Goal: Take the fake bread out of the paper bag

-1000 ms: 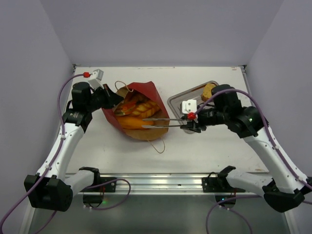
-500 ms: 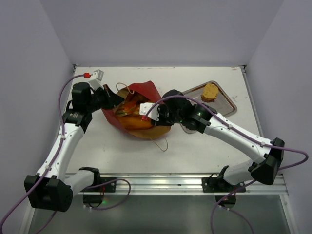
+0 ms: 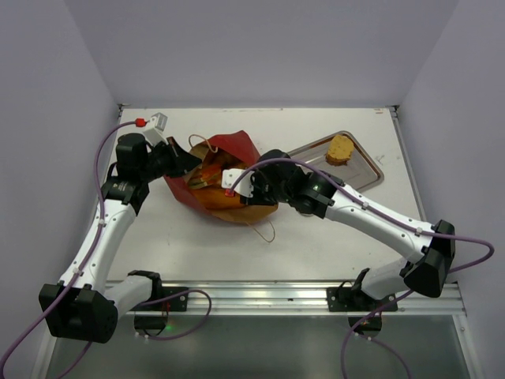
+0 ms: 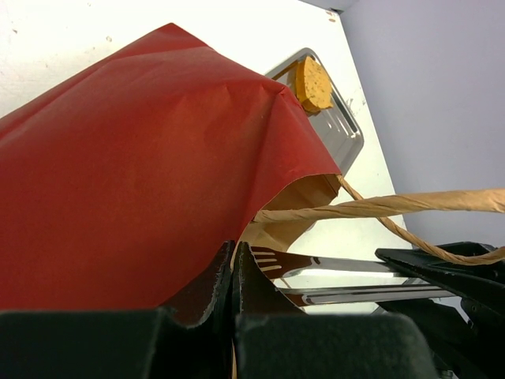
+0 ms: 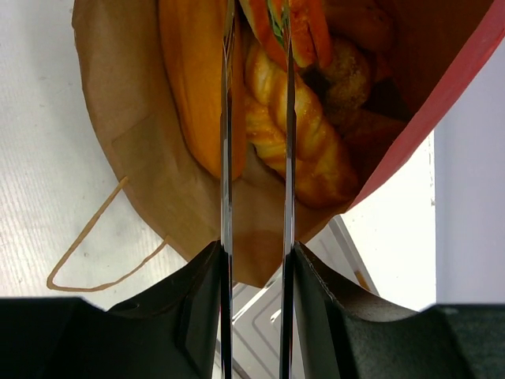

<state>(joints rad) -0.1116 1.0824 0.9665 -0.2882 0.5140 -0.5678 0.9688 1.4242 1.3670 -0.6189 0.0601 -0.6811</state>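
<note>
The red paper bag [image 3: 237, 148] lies on its side, mouth toward the right. My left gripper [image 3: 186, 161] is shut on the bag's upper edge, pinching red paper [image 4: 158, 158] between its fingertips [image 4: 234, 257]. My right gripper [image 3: 251, 192] is shut on the metal tongs [image 5: 226, 118] at the bag's mouth. The tong arms are apart and reach in among the fake bread. A braided loaf [image 5: 296, 138], an orange roll [image 5: 193, 79] and a sandwich [image 5: 288, 24] lie inside the bag. A brown round slice [image 3: 340, 148] rests on the steel tray [image 3: 367, 170].
The tray [image 4: 339, 134] stands right of the bag, partly under my right arm. A looped string handle [image 3: 264, 230] lies on the table in front of the bag. Another handle [image 4: 394, 207] crosses the left wrist view. Grey walls enclose the table.
My right arm has swung left from beside the tray to the bag's mouth, pushing the tongs deeper among the bread. My left gripper has kept its hold on the bag.
</note>
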